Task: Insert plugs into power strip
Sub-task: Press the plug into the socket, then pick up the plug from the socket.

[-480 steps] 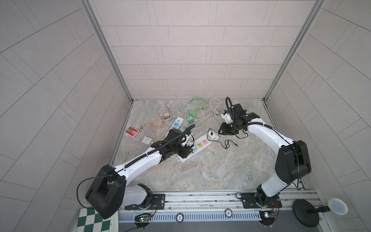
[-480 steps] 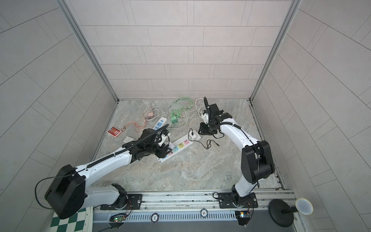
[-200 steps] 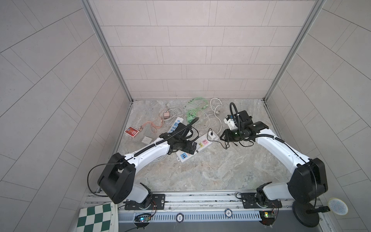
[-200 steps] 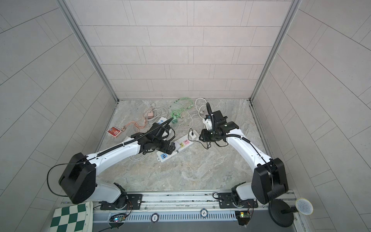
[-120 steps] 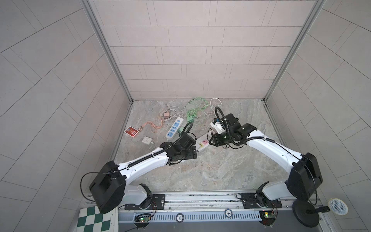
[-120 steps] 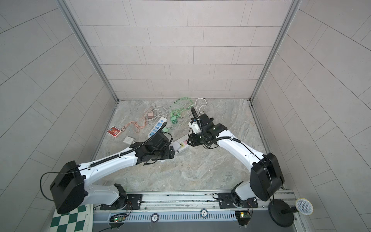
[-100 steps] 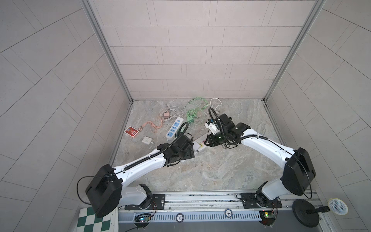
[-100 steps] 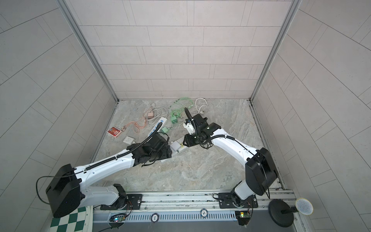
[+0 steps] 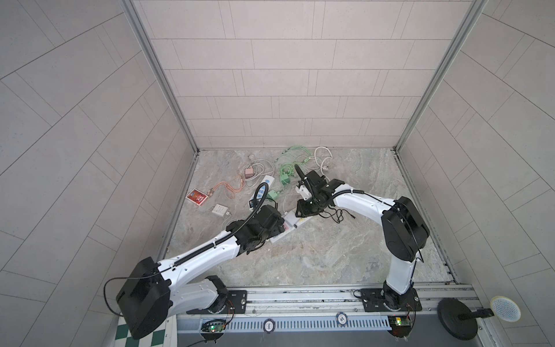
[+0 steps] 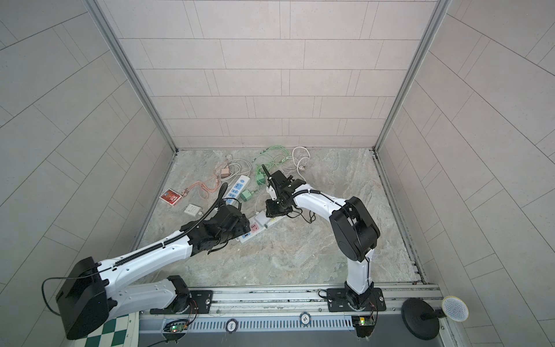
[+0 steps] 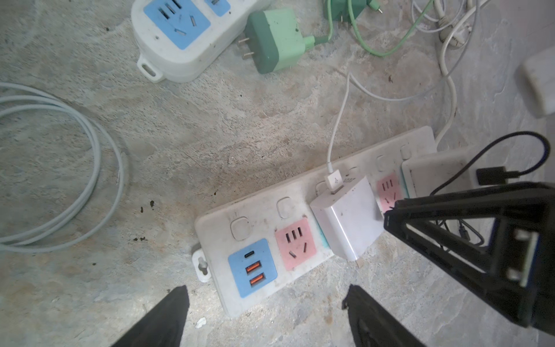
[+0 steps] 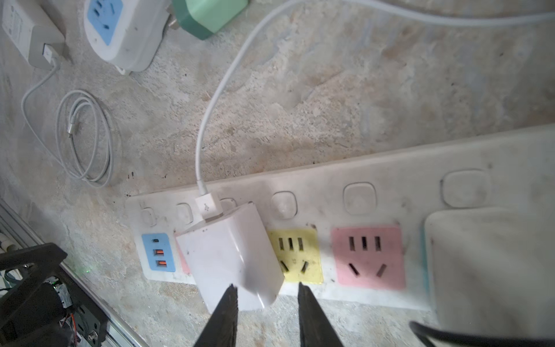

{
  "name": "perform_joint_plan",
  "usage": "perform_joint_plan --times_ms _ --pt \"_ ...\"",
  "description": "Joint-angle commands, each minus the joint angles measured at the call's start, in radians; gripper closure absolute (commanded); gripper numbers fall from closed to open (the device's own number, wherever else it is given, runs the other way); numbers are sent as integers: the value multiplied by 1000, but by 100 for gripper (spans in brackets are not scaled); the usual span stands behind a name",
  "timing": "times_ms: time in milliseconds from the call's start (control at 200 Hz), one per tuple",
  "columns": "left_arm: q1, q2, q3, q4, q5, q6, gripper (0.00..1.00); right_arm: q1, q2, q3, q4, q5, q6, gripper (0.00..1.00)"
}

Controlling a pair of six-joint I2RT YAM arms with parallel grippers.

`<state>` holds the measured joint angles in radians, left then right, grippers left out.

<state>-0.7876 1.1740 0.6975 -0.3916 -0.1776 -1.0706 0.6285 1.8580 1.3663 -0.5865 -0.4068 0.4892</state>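
The white power strip lies slantwise on the stone floor. A white plug with a white cable lies tilted across it, its prongs past the strip's edge. My right gripper hovers over this plug's corner, its fingers a narrow gap apart, gripping nothing. Another white plug with a black cable sits on the strip's far end. My left gripper stands wide open above the strip's blue USB end.
A second strip with blue sockets lies behind, beside two green plugs. A pink plug, a flat white adapter, a red card pack and loose cables lie at the back left.
My right gripper has swung left along the strip to the white plug. My left gripper has pulled back to the strip's USB end and its jaws have narrowed slightly.
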Motion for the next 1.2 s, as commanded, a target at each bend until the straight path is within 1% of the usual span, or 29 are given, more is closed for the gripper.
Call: perform_joint_plan --times_ms 0,220,310,410,515,575,646,691,756,916,1086,1196 --pt "5 20 -27 75 -17 -35 11 8 -24 -25 50 -26 63 66" --pt "8 105 -20 194 13 -35 11 8 -41 -87 122 -110 113 66" --pt "8 137 -2 211 18 -27 11 8 -54 -127 161 -156 150 66" --pt "9 172 13 224 24 -20 11 10 -89 -191 255 -216 208 66" --pt "14 205 24 245 46 -20 11 10 -124 -236 301 -243 260 66" --pt "16 219 31 253 55 -16 11 10 -144 -276 358 -268 312 65" --pt "17 238 39 268 70 -3 11 10 -162 -339 482 -302 390 65" --pt "19 250 47 270 80 4 11 10 -171 -365 537 -313 416 65" --pt "21 268 62 272 103 14 11 9 -183 -367 523 -301 404 65" --pt "22 321 119 237 146 34 10 -5 -230 -369 421 -252 354 65" --pt "21 372 177 180 166 7 10 -11 -327 -397 282 -147 287 65" --pt "19 403 196 143 164 -16 10 -34 -397 -424 230 -105 256 65"
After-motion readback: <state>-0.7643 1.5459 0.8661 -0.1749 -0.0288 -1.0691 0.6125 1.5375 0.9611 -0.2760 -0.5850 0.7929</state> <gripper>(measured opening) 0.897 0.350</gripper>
